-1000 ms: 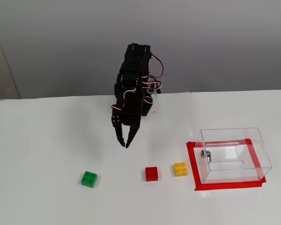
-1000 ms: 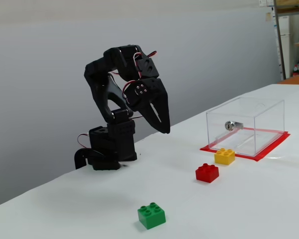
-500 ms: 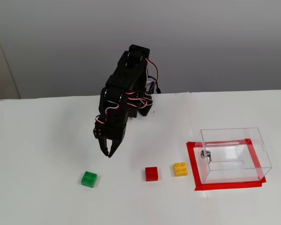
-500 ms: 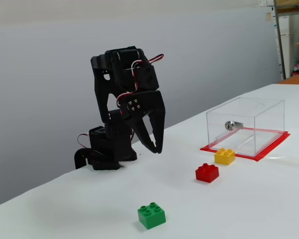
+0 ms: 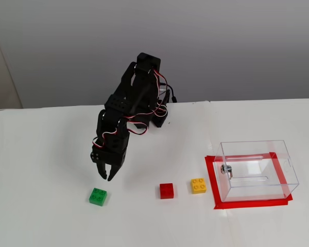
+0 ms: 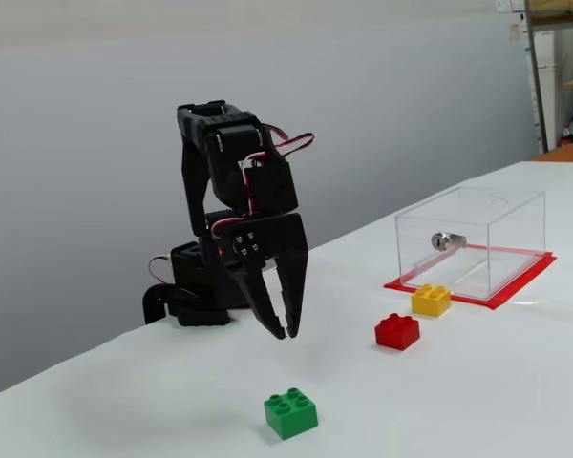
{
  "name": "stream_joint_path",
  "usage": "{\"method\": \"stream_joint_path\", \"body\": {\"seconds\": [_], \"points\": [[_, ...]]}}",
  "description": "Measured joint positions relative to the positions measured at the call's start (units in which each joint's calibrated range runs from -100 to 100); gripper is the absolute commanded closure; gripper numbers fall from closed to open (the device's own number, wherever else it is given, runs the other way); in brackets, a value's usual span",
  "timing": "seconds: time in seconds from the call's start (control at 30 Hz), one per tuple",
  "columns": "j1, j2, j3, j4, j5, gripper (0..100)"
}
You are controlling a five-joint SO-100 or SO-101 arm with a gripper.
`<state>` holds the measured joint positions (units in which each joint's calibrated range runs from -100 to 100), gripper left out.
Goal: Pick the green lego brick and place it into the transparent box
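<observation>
The green lego brick lies studs up on the white table, at the left of the brick row; it also sits near the front edge in the other fixed view. My gripper points down and hovers just above and behind the brick, without touching it. Its fingertips are almost shut, just starting to open, with nothing between them. The transparent box stands empty far to the right on a red tape frame, a small metal knob on its wall.
A red brick and a yellow brick lie between the green brick and the box. The arm's black base stands at the back of the table by the grey wall.
The arm has swung left and reached forward and down, carrying the gripper from mid-table to just above and behind the green brick. The bricks and box have not moved.
</observation>
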<state>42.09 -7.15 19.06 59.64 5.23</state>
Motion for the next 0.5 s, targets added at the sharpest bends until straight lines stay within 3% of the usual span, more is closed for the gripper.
{"method": "stream_joint_path", "body": {"seconds": [0.13, 0.5], "points": [[-0.43, 1.10, 0.00, -1.29, 0.15, 74], [-0.53, 4.90, 0.00, -4.63, 3.13, 66]]}}
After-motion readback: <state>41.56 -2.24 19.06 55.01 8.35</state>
